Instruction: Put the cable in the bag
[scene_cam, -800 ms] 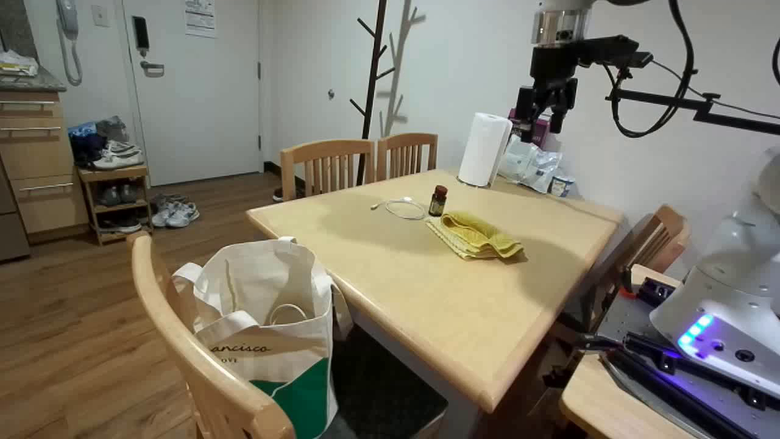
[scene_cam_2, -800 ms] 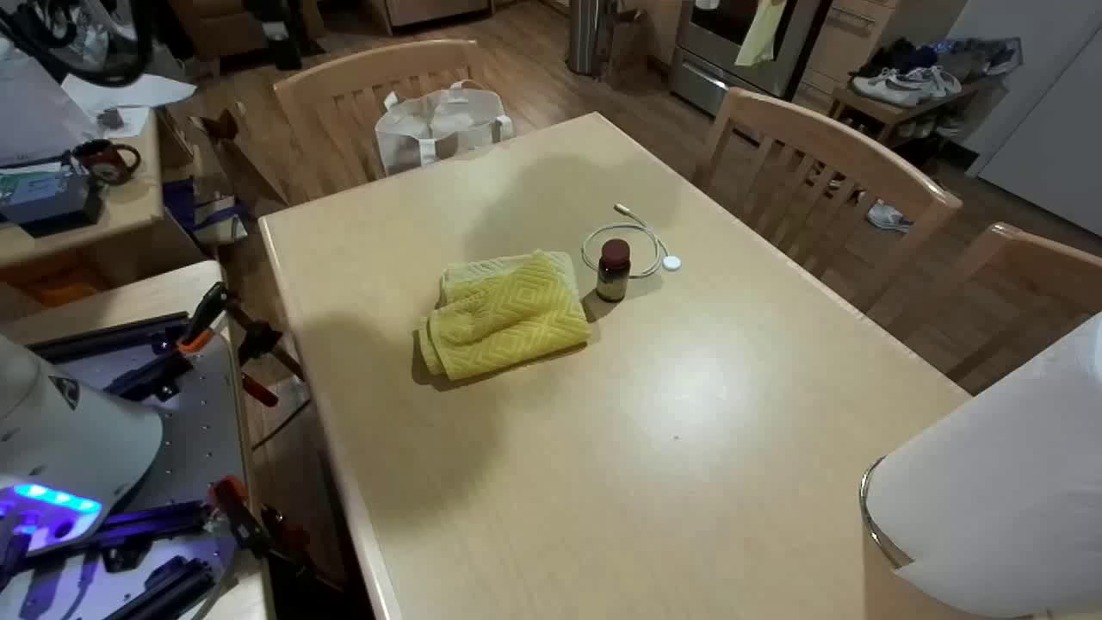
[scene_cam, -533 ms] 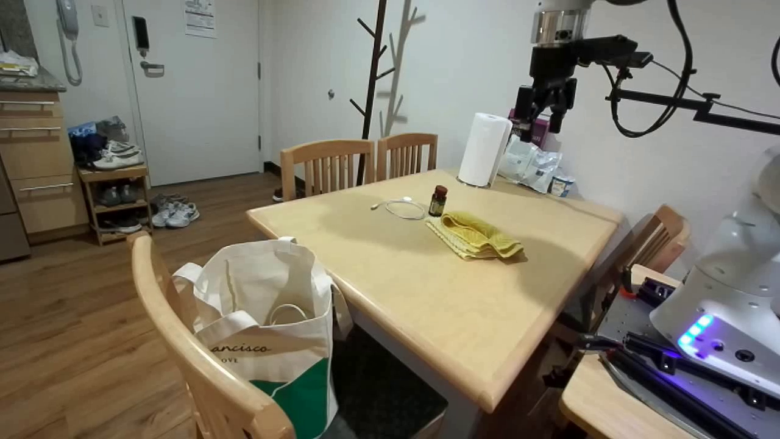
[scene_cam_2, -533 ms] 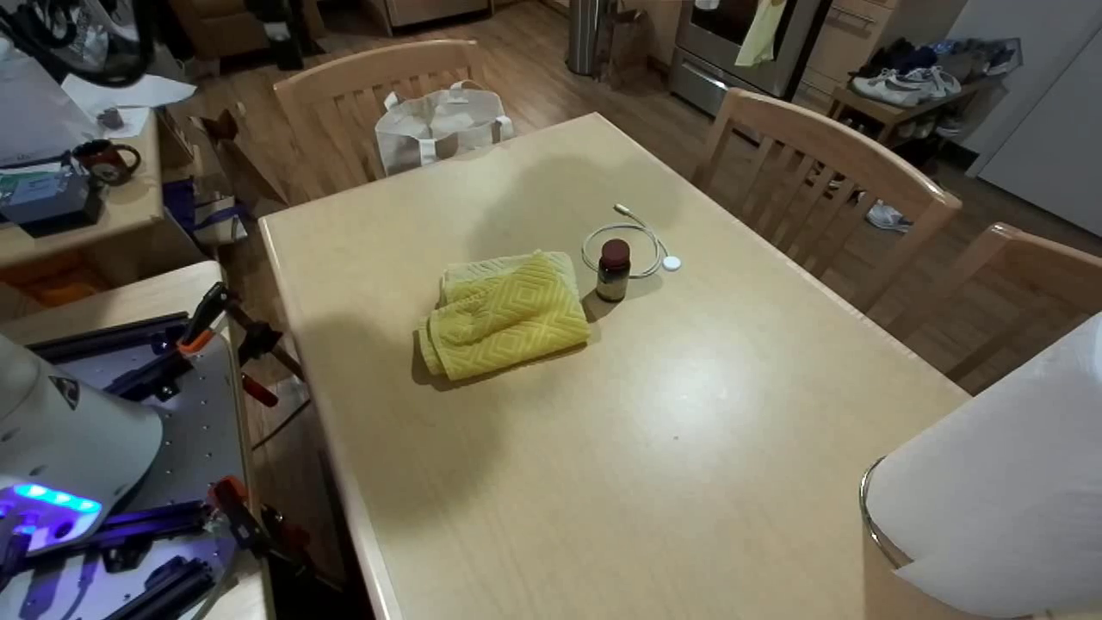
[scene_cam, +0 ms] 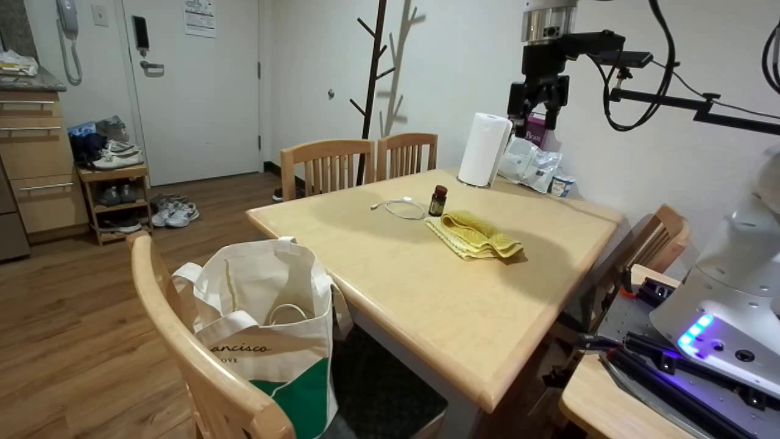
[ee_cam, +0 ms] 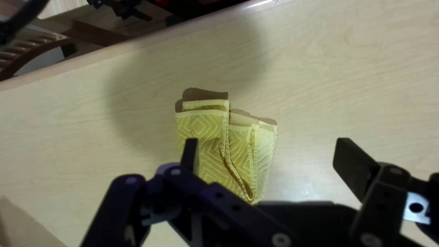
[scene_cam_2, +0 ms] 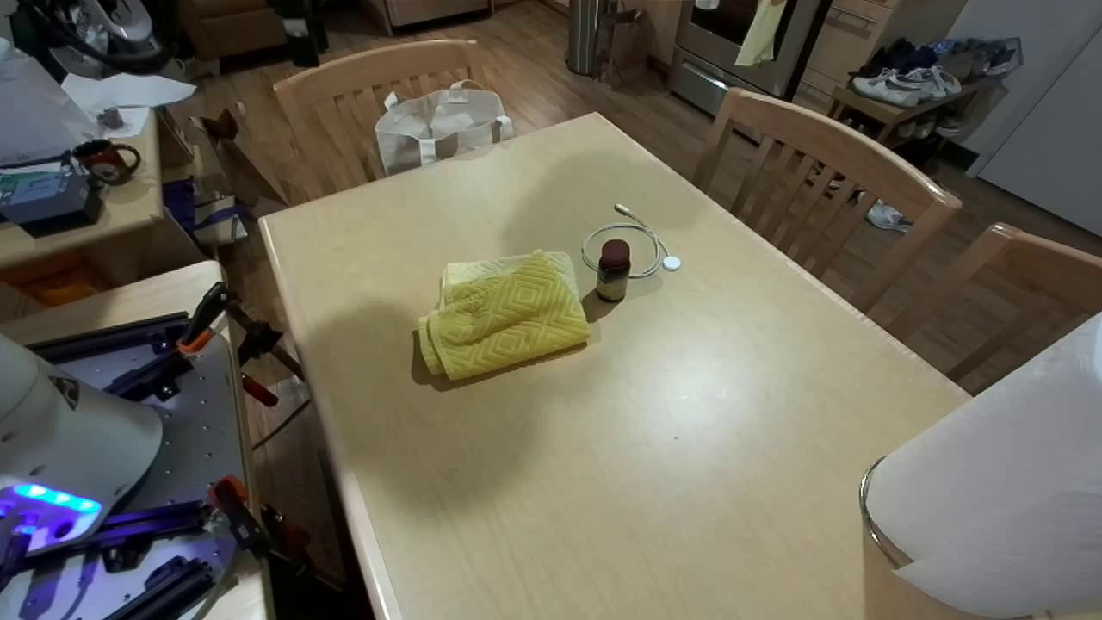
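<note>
A thin white cable (scene_cam: 405, 217) lies coiled on the table beside a small dark bottle. It also shows in an exterior view (scene_cam_2: 639, 223), with a round white disc at one end. A pale cloth tote bag (scene_cam: 262, 350) with a green patch stands open on a chair at the table's edge. It also shows in an exterior view (scene_cam_2: 443, 129). A pale loop is visible inside the bag. My gripper (scene_cam: 535, 125) is open and empty, high above the table, away from cable and bag. In the wrist view the fingers (ee_cam: 267, 152) are wide apart; cable and bag are out of view there.
A folded yellow towel (scene_cam_2: 508, 319) lies near the brown bottle (scene_cam_2: 613, 274) on the table (scene_cam_2: 620, 482). A paper towel roll (scene_cam: 485, 149) and plastic bags (scene_cam: 530, 163) stand at the far end. Wooden chairs (scene_cam_2: 831, 176) surround the table.
The arm and open gripper have shifted slightly left in an exterior view, and the arm's shadow has moved on the table. Cable, bag, bottle and towel have not moved.
</note>
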